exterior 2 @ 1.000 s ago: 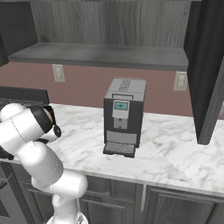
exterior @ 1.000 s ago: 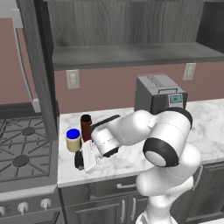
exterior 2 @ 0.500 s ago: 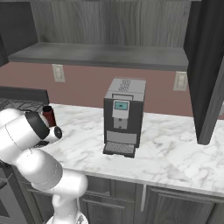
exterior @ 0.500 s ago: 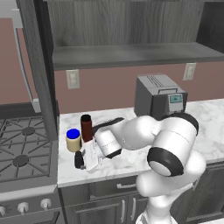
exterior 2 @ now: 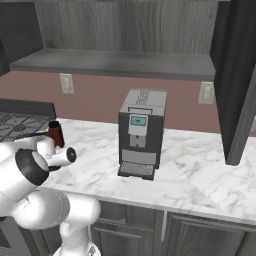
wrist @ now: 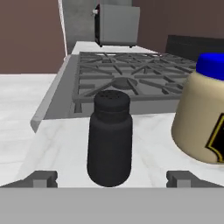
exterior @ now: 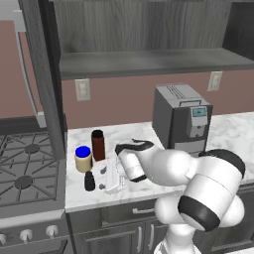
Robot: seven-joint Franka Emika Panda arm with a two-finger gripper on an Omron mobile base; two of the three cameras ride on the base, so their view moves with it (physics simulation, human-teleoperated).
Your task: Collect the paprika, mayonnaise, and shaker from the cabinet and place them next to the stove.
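The small black shaker (wrist: 109,139) stands upright on the marble counter, right in front of my open gripper (wrist: 112,178), between the lines of its two fingertips (wrist: 42,178) and untouched by them. From the left base camera the shaker (exterior: 89,181) is just left of the gripper (exterior: 103,179). Behind the shaker stands the cream mayonnaise jar (exterior: 83,158) with its blue lid, seen close at the right (wrist: 202,118). The tall red-brown paprika bottle (exterior: 97,145) (exterior 2: 56,133) is beside the jar. All three stand near the stove (exterior: 25,171) (wrist: 131,78). The cabinet shelf (exterior: 149,62) runs above.
A grey boxy coffee machine (exterior: 179,119) (exterior 2: 142,131) stands on the counter to the right of my arm. A dark tall panel (exterior: 49,89) rises between stove and counter. The counter's front edge lies close to the shaker.
My hand has drawn back a little to the right, away from the shaker, which stays upright in place. The elbow has swung lower and to the right.
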